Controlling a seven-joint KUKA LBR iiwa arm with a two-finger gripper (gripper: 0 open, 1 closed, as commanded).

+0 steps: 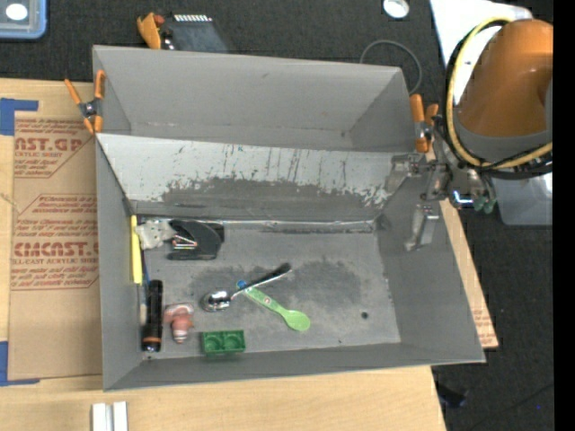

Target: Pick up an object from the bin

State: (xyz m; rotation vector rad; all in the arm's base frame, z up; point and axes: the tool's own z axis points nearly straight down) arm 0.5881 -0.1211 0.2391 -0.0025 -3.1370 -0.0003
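Observation:
My gripper (420, 228) hangs over the bin's right wall, high above the floor, with nothing visible in it. The nearest loose things lie well to its left on the bin floor. A light green plastic spoon (284, 312) lies slantwise there. A metal spoon (235, 292) crosses its handle, bowl end at the left. A small green toy brick (222, 343) rests by the front wall.
Along the left wall lie a black marker (151, 316), a pink and white small thing (181, 322), a yellow stick (137, 255), a black clip-like object (195, 239) and a white bit (153, 233). The arm with its orange cover stands outside the bin's right rim.

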